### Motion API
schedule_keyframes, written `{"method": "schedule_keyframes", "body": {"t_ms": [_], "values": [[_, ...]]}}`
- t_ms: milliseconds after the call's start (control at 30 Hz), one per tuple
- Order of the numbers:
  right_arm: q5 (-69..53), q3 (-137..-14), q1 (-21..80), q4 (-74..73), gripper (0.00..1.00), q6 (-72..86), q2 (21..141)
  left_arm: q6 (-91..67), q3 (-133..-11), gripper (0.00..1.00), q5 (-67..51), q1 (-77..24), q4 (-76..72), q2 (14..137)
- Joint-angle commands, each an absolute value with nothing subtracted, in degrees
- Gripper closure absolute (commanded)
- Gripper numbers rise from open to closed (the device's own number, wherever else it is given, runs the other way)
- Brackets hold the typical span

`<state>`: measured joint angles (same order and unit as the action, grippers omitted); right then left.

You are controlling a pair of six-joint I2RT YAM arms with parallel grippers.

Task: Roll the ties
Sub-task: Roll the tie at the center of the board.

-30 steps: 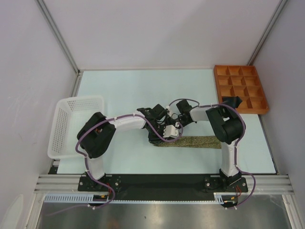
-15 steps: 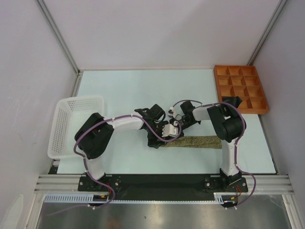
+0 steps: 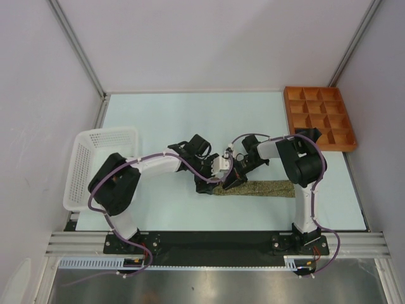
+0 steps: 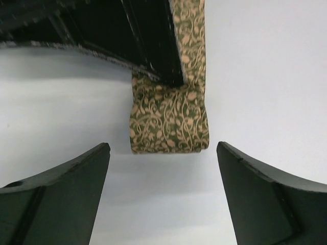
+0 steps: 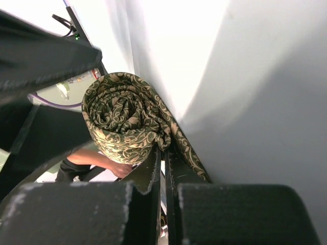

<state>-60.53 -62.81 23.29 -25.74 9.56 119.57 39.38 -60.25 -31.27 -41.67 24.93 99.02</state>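
An olive-tan patterned tie (image 3: 262, 188) lies flat along the table, and its left end is wound into a roll (image 4: 168, 125) (image 5: 125, 120). My left gripper (image 4: 163, 189) (image 3: 207, 183) stands open just short of the roll and touches nothing. My right gripper (image 5: 164, 155) (image 3: 233, 178) is shut, its tips pinching a fold of fabric at the side of the roll where the flat strip leaves it. A black tie (image 3: 309, 135) sits bundled on the orange tray, partly behind the right arm.
An orange compartment tray (image 3: 319, 117) stands at the back right. A white mesh basket (image 3: 95, 166) sits at the left edge, close to the left arm's elbow. Grey walls close in the table on three sides.
My left gripper has opened and drawn back off the roll, the arm shifting left. My right gripper has closed at the roll's side.
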Motion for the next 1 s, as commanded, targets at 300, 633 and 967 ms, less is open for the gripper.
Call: {"method": "schedule_keyframes", "body": {"t_ms": [300, 633, 967], "values": [[-56.3, -59.0, 24.3, -16.1, 1.00, 11.6, 124.2, 30.7, -65.1, 0.23, -37.6, -43.4, 21.7, 106.7], [-54.8, -55.3, 22.9, -11.9, 1.00, 11.9, 124.4, 20.8, -47.9, 0.29, -41.7, -43.4, 0.6, 98.5], [-52.7, -58.2, 22.4, -20.0, 1.00, 7.3, 125.3, 19.4, -39.1, 0.27, -39.5, -43.1, -8.7, 95.4]]}}
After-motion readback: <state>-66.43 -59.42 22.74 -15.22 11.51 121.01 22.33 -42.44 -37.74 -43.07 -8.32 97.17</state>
